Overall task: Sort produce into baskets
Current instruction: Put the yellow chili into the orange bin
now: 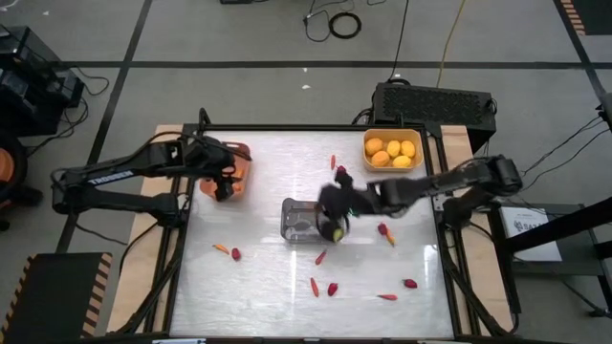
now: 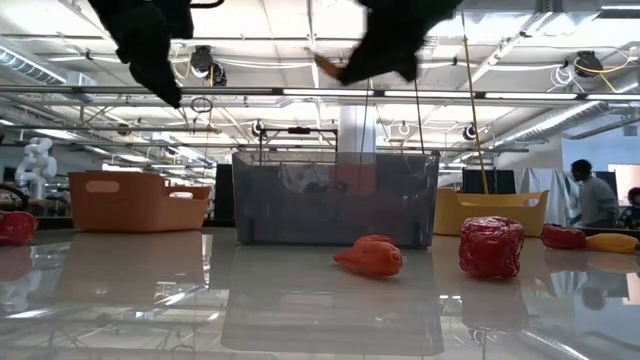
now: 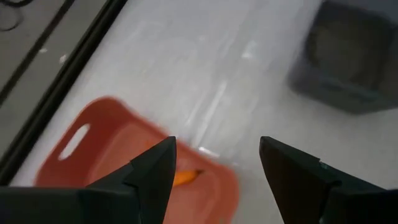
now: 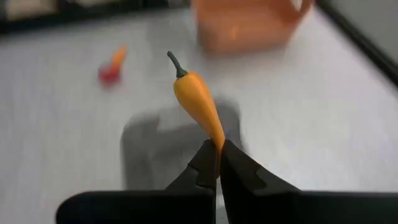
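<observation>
A: Why is the right claw (image 4: 219, 163) over the grey basket (image 1: 298, 220) at tabletop centre?
B: It pinches an orange pepper (image 4: 199, 102) by its tip, seemingly for dropping.
A: Left claw (image 3: 214, 163)?
B: Open, above the terracotta basket (image 1: 239, 172) at ten o'clock.

An orange pepper-like piece (image 4: 199, 106) with a dark green stem is showing against the grey basket (image 4: 168, 149); the terracotta basket (image 3: 124, 155) is holding something orange, perhaps a carrot stick (image 3: 185, 178).
</observation>
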Robot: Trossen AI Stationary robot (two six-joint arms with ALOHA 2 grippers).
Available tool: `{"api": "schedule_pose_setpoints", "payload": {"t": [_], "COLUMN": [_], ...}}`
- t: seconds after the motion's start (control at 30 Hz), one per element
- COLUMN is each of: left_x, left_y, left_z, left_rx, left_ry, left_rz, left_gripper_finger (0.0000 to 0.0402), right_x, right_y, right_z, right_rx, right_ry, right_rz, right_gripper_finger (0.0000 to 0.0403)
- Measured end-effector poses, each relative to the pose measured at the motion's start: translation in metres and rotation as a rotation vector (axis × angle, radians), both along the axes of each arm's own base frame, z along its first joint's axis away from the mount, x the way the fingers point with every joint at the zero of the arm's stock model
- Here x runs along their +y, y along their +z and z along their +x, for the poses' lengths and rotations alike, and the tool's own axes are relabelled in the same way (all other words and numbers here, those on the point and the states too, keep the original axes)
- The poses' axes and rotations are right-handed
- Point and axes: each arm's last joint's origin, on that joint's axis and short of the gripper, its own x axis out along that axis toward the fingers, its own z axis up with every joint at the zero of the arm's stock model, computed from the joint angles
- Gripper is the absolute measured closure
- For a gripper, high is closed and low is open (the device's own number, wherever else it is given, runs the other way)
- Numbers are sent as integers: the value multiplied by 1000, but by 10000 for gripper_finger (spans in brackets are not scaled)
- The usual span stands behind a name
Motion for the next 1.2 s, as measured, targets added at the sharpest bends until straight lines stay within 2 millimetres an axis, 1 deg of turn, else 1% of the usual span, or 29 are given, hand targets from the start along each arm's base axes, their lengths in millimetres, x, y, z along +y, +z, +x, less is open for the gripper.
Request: {"api": "schedule_pose_setpoints", "payload": {"t": [0.1,0.2,0.33,0.4,0.53,0.6,0.7,0.83,0.97,1.07,1.2], "left_x": [-1,-2,-2,-2,-1,-1,-2,-4,-4,-5,-5], "left_y": [-1,-2,-3,-3,-3,-5,-8,-10,-10,-11,-11], "left_z": [-7,-14,-18,-18,-20,-23,-30,-36,-37,-37,-38], "left_rx": [51,91,111,109,117,147,222,280,287,290,295], "left_ry": [31,61,117,151,198,223,270,292,314,316,322], "left_rz": [29,24,15,15,34,37,46,29,16,15,10], "left_gripper_finger": [162,162,162,162,162,162,162,162,162,162,162], "right_x": [-27,-48,-76,-89,-110,-119,-132,-144,-148,-149,-151], "right_y": [-6,-23,-44,-47,-54,-64,-77,-89,-96,-100,-103], "right_z": [25,50,89,111,155,172,193,214,229,233,232], "right_rx": [-130,-224,-265,-287,-325,-323,-339,-366,-397,-396,-364], "right_ry": [27,49,13,-3,29,29,38,42,44,44,35], "right_rz": [34,66,70,68,102,132,195,237,231,231,227], "right_gripper_finger": [403,403,403,403,402,402,402,402,402,399,380]}}
